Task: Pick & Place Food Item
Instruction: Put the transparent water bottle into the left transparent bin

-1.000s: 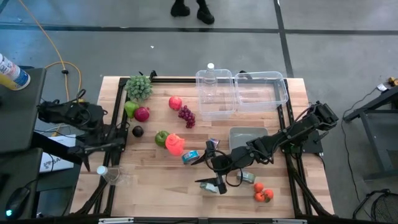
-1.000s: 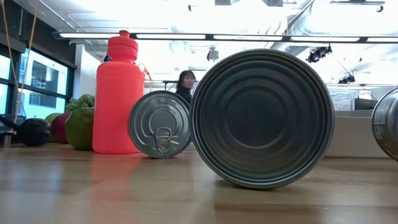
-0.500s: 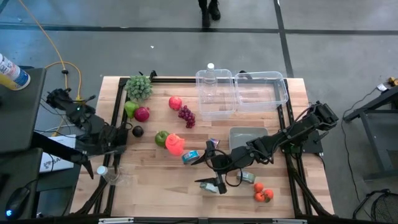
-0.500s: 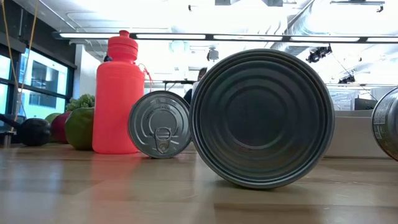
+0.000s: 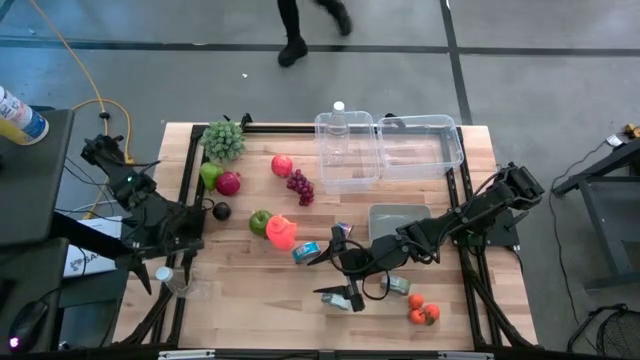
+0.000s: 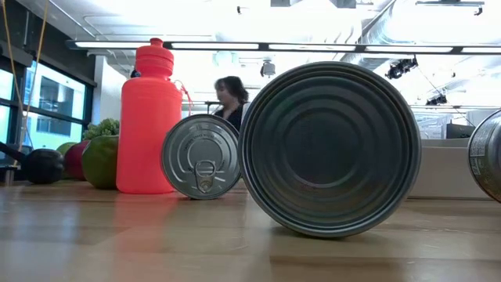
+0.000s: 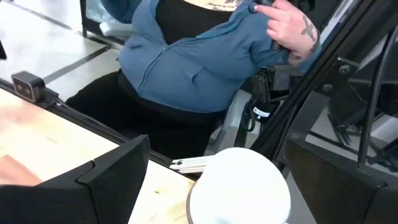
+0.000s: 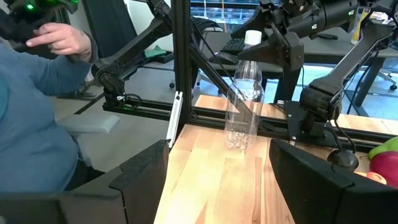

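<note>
Food lies on the wooden table [image 5: 250, 300]: green grapes [image 5: 223, 140], a pear [image 5: 209, 175], a red apple [image 5: 229, 183], a green apple [image 5: 260, 221], purple grapes [image 5: 299, 186] and tomatoes [image 5: 422, 312]. My left gripper [image 5: 170, 255] [image 7: 217, 149] stands open at the table's left edge, over the white cap [image 7: 239, 186] of a clear bottle [image 5: 164, 274], its fingers on either side of the cap and apart from it. My right gripper [image 5: 328, 270] [image 8: 217, 155] hovers open near the table's front middle, pointing left, with nothing between its fingers.
A red bottle [image 5: 281, 232] [image 6: 149, 117] and cans [image 5: 306, 252] [image 5: 398, 285] [image 6: 329, 149] lie around the right gripper. Two clear tubs [image 5: 347, 150] [image 5: 420, 140] stand at the far edge, with a grey tray [image 5: 398, 220] nearer. A seated person [image 7: 199, 68] is beyond the near-left corner.
My left arm has swung about at the table's left edge; its gripper has turned toward the near edge and come over the clear bottle, staying open. A person walks past beyond the far edge.
</note>
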